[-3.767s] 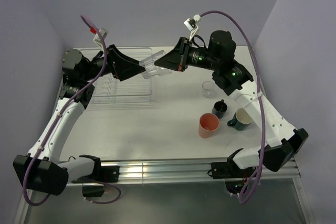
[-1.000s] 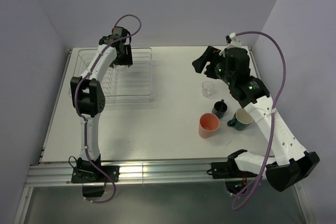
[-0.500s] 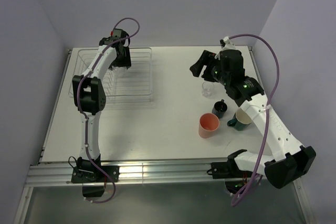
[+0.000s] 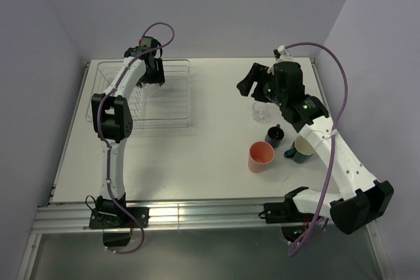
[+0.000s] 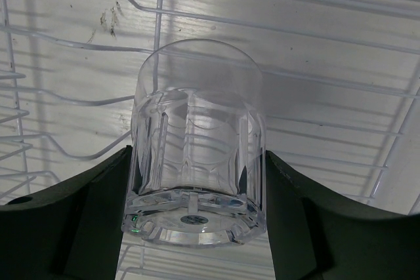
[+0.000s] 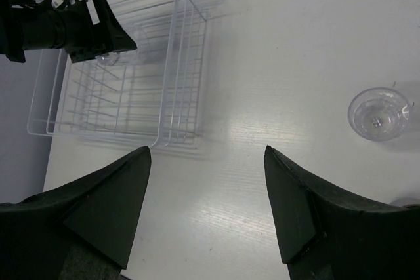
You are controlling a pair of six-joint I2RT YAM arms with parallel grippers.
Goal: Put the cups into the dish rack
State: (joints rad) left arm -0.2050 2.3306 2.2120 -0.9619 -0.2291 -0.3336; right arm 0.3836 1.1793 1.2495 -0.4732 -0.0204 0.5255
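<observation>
My left gripper (image 5: 197, 155) is shut on a clear glass tumbler (image 5: 197, 136), gripping it near its thick base, with its mouth pointing down at the wires of the dish rack (image 5: 159, 4). From above, the left gripper (image 4: 149, 82) hangs over the back of the dish rack (image 4: 172, 96). My right gripper (image 4: 246, 86) is open and empty, raised over the bare table right of the rack. A second clear glass (image 4: 260, 111) stands just beside it, then a navy mug (image 4: 274, 136), a teal mug (image 4: 302, 149) and a pink tumbler (image 4: 260, 157).
The right wrist view shows my right gripper (image 6: 207, 150), the dish rack (image 6: 184, 77) at upper left with the left gripper (image 6: 98, 27) above it, and the clear glass (image 6: 379, 114) at right. Purple walls close in the table on three sides.
The left arm has swung the tumbler away from the right gripper to above the rack. In the last second the right gripper drifted slightly left; the left one moved slightly too.
</observation>
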